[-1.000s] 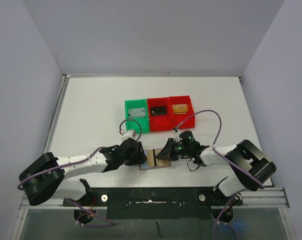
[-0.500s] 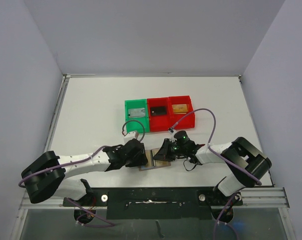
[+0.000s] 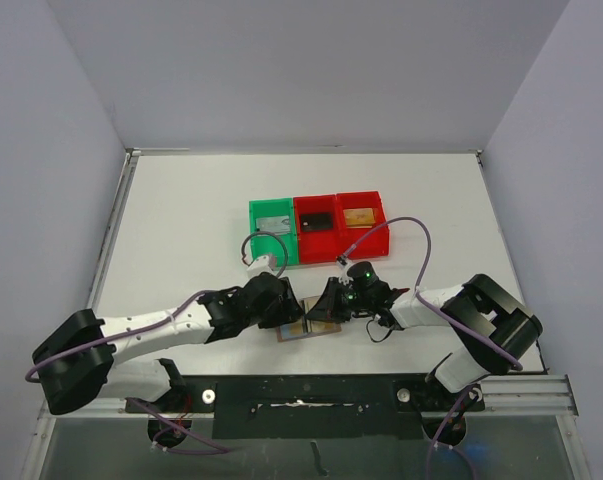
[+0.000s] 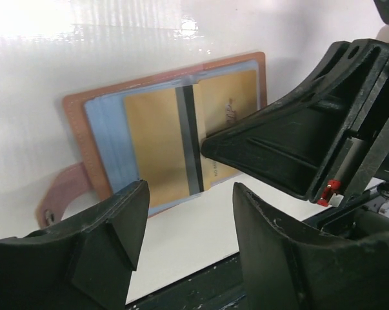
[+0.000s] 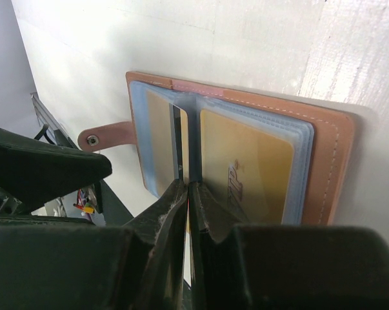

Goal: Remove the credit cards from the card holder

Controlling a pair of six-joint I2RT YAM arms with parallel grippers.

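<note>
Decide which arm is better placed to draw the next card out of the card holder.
Right, probably: the right tool, shut, touches the striped gold card in the open card holder; the left tool hangs open beside it, empty.

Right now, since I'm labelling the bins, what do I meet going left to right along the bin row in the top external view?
green bin holding a grey flat item → red bin holding a dark item → second red bin holding a tan item
</note>
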